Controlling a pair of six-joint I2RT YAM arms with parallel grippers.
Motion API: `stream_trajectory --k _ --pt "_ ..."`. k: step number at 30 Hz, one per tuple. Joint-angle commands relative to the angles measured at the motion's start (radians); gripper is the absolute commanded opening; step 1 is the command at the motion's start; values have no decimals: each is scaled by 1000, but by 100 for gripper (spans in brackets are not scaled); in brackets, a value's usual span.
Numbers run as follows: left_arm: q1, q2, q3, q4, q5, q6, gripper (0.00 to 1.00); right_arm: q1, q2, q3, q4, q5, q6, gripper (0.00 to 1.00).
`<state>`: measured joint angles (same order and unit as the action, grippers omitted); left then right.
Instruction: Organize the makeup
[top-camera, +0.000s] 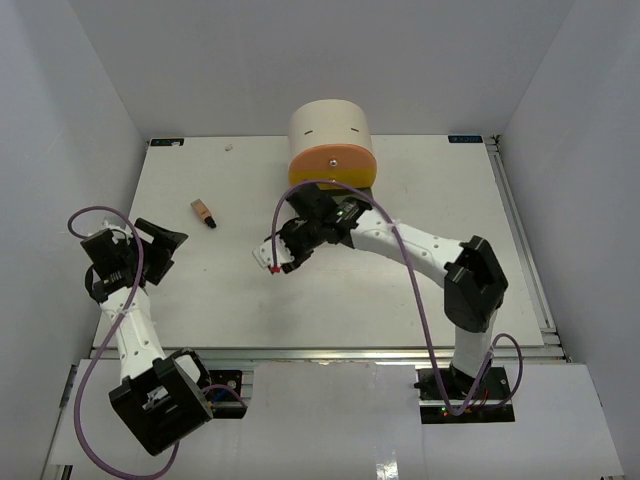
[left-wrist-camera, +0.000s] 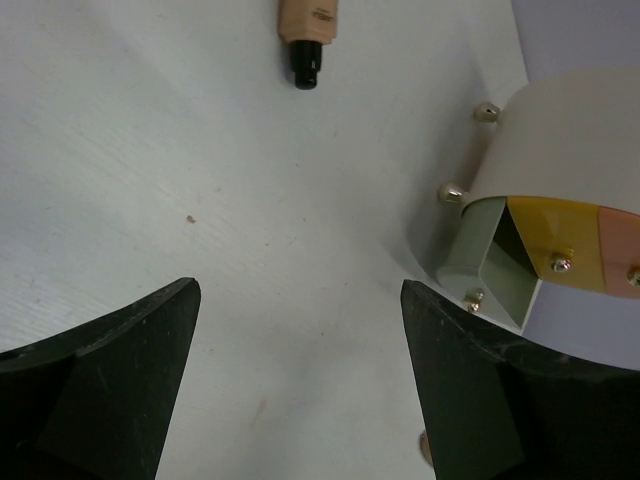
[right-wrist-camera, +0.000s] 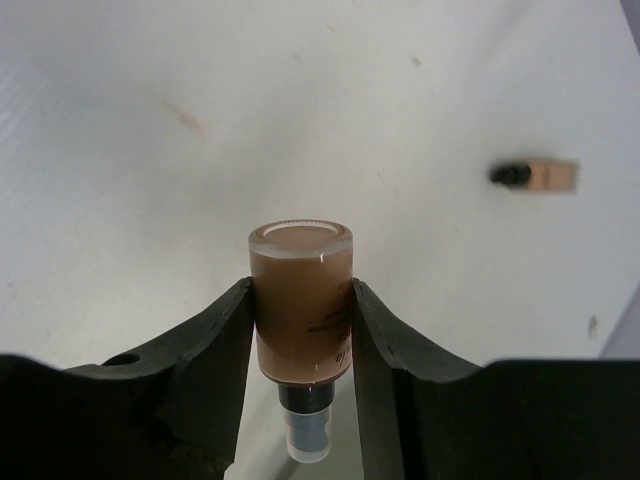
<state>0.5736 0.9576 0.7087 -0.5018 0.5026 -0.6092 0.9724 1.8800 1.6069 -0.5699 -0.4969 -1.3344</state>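
My right gripper (right-wrist-camera: 300, 290) is shut on a brown makeup bottle (right-wrist-camera: 301, 305). The bottle's dark cap points back toward the wrist, and it is held above the white table (right-wrist-camera: 150, 150). In the top view this gripper (top-camera: 280, 260) is near the table's middle, in front of the drawer unit. A second tan bottle with a dark cap (top-camera: 204, 213) lies on the table to the left. It also shows in the left wrist view (left-wrist-camera: 306, 35) and the right wrist view (right-wrist-camera: 538, 175). My left gripper (left-wrist-camera: 300, 295) is open and empty over bare table, at the left edge in the top view (top-camera: 165, 243).
The cream cylindrical drawer unit (top-camera: 330, 135) with an orange front stands at the back centre. In the left wrist view (left-wrist-camera: 570, 150) one pale green drawer (left-wrist-camera: 500, 265) is swung open. A small white speck (top-camera: 229, 147) lies near the back left edge.
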Motion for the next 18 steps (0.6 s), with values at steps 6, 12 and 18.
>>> stream_trajectory --k 6,12,18 --pt "-46 56 -31 192 223 10 91 -256 -24 64 66 215 279 18" --pt "-133 114 -15 212 179 20 91 -313 55 129 139 307 292 21" --pt "-174 166 21 212 135 25 91 -320 110 159 174 343 310 53"
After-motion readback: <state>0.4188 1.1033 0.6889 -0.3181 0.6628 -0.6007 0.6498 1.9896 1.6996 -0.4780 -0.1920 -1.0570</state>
